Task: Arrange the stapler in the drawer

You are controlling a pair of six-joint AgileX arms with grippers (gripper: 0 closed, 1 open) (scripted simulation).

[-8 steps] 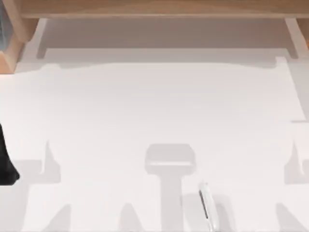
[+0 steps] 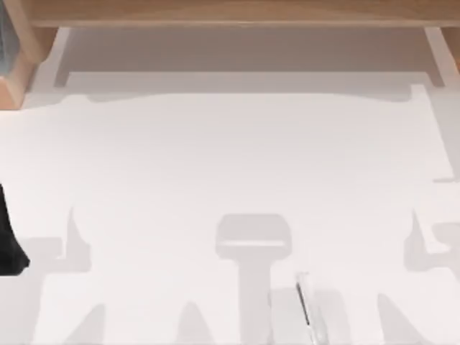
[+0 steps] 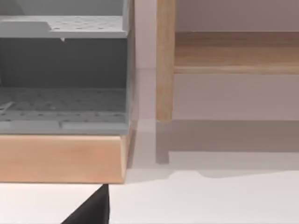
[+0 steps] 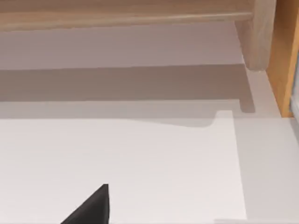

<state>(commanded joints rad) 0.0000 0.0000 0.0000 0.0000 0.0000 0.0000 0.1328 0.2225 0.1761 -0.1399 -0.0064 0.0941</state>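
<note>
White tabletop [image 2: 215, 165], seen from above, with grey cast shadows across its near half.

Shelf [image 2: 230, 14]: one, light wood, raised on legs, spanning the far edge of the table; its far part is cut off by the frame.

Stapler [image 2: 307, 309]: one, a slim white-grey bar with a thin dark strip, lying on the table near the front edge, right of centre, well apart from the shelf; its near end runs out of frame.

Left gripper [image 2: 8, 244]: a black shape at the top view's left edge, mostly cut off; whether the claw is wide or narrow cannot be told.

Grey shelved unit [image 3: 63, 70]: one, on a wooden base, in the left wrist view.
</note>
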